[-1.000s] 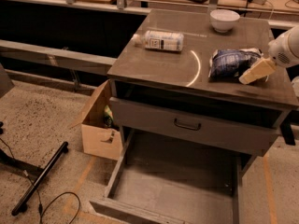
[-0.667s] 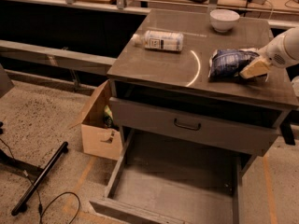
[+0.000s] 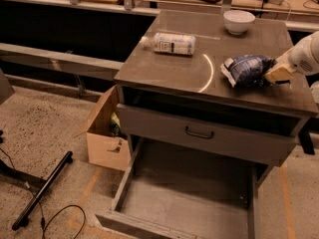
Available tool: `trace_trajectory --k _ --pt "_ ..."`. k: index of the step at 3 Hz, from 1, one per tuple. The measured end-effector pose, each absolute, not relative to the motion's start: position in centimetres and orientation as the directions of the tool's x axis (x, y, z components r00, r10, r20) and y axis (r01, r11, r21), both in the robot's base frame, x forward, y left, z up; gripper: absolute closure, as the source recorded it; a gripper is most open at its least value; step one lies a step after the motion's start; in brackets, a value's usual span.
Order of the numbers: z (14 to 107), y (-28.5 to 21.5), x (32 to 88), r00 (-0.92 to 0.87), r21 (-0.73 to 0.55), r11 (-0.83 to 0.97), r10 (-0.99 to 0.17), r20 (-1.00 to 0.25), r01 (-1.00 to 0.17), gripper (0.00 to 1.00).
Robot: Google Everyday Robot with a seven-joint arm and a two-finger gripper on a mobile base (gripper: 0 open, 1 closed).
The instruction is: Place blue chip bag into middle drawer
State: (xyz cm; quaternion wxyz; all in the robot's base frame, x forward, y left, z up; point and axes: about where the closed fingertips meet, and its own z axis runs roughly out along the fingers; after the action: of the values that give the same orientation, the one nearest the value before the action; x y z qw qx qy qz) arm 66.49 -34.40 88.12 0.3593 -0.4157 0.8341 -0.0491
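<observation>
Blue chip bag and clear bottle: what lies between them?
Only bare cabinet top, in the camera view. The gripper is at the right end of the blue chip bag.

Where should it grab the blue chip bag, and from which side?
Probably the right end of the bag, coming from the right: it lies flat on the cabinet top, that end facing the end effector, which sits right beside it.
</observation>
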Motion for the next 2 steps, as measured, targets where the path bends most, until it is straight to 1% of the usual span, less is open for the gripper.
trace_trajectory --k 1,2 --pt "89.6 -34.8 62.8 -0.39 -0.385 0.647 -0.731 -0.56 -0.659 1.0" --pt "90.6 -34.7 57.6 -0.407 -0.38 0.65 -0.732 -0.546 -0.658 1.0"
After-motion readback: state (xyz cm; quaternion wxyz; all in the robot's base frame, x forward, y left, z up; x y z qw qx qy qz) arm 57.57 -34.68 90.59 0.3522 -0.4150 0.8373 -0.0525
